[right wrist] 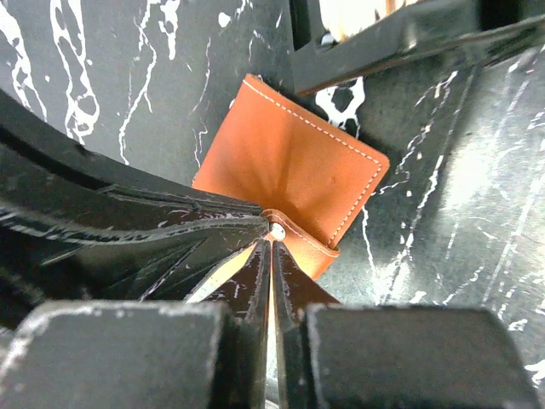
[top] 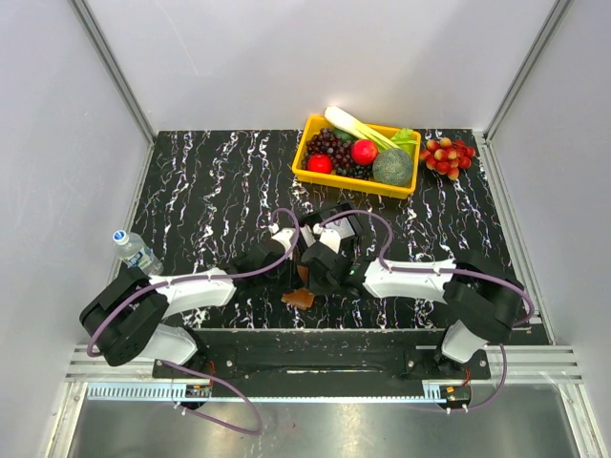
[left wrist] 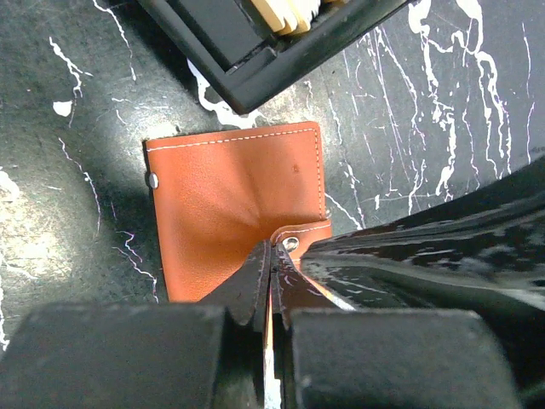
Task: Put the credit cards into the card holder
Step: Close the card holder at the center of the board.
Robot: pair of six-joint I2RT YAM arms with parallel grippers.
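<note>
Both the left pincer (left wrist: 269, 256) and the right pincer (right wrist: 272, 249) are clenched on the snap-tab edge of the brown leather-like folding card holder (left wrist: 230, 200), spread on the black marbled desk (left wrist: 68, 221) before a black open-topped box (left wrist: 217, 38), and judged light, limp, best pinched by a flap edge.

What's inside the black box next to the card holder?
Pale cream flat pieces stand on edge in the black box. Its wall and the frame edge hide the rest; how many and what they are is unclear.
</note>
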